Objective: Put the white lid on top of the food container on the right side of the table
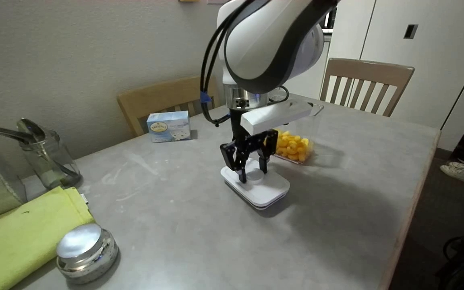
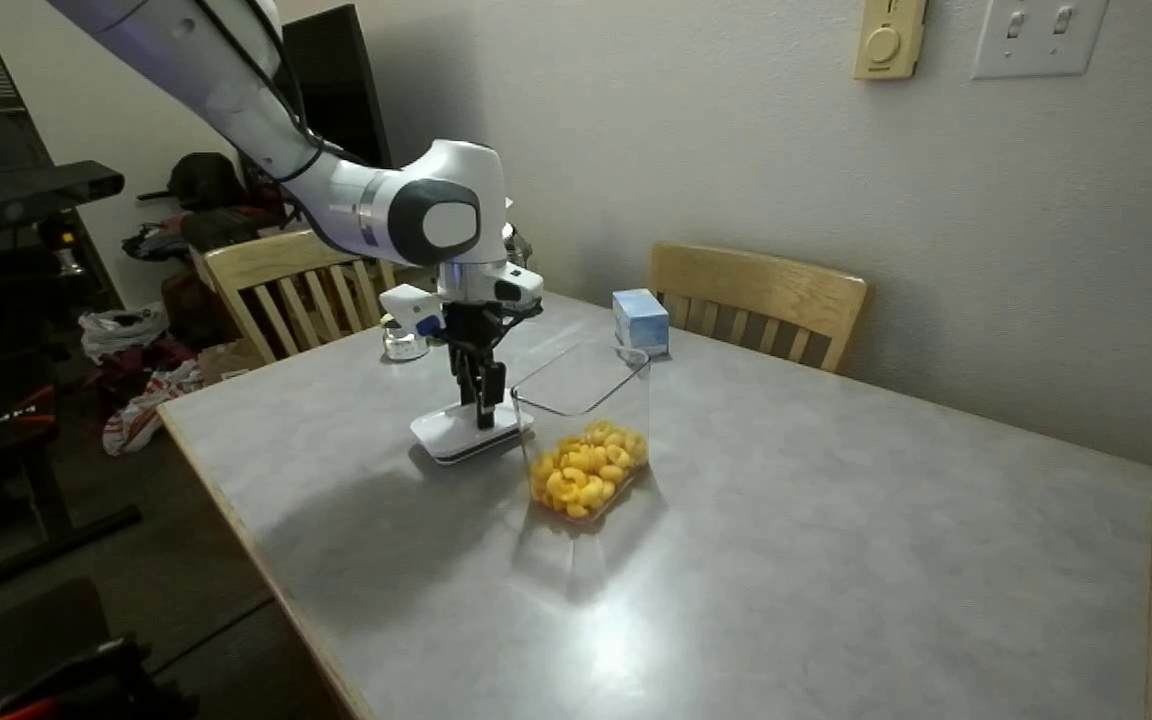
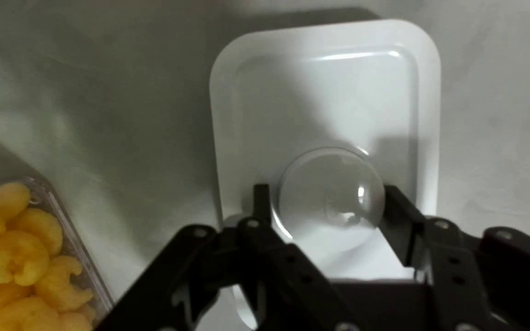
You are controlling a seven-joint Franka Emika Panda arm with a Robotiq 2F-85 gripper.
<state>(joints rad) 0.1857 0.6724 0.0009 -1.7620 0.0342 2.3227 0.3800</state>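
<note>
The white lid [image 1: 270, 192] lies flat on the grey table [image 1: 183, 233], with a round raised knob in its middle. It also shows in an exterior view [image 2: 451, 436] and in the wrist view [image 3: 338, 92]. My gripper [image 1: 253, 173] points down over the lid. Its fingers stand on either side of the knob [image 3: 331, 193], with a thin gap at the left finger; the right finger is very close to the knob or touching it. The clear food container [image 2: 626, 405], with yellow-orange pieces inside, stands upright and uncovered beside the lid. Its edge shows in the wrist view [image 3: 78, 246].
A blue-white tea box [image 1: 169, 127] stands near the wall. A silver metal jar [image 1: 87, 253], a yellow cloth [image 1: 26, 237] and a glass jar with utensils [image 1: 54, 161] are at one end. Wooden chairs [image 2: 756, 300] stand around the table.
</note>
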